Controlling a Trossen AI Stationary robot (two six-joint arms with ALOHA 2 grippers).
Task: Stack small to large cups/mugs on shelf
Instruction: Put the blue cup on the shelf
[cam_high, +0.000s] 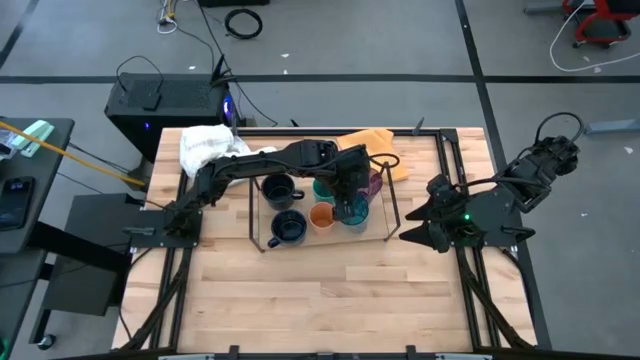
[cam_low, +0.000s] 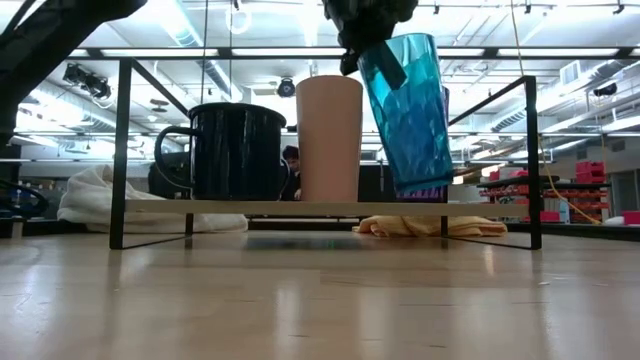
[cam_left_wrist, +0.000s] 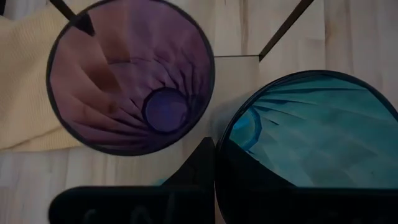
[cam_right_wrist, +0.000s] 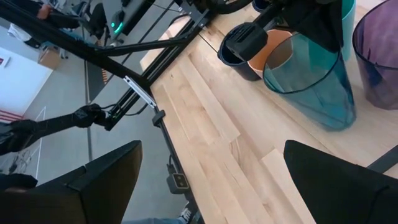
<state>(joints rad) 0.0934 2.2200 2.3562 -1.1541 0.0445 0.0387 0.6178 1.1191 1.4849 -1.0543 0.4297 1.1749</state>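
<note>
Teal tumbler tilted, rim pinched by left end effector; prob. light, slippery plastic; right end effector idle, open.

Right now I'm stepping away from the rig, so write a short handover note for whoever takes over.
Left end effector: shut on the patterned teal tumbler, held tilted over the shelf next to the purple tumbler.
Right end effector: open, parked at the table's right edge.
On the shelf: two navy mugs, orange cup, purple tumbler. A small teal cup shows behind the orange one.
Done: nothing nested yet.
Left: set the teal tumbler down, then order small to large.
</note>
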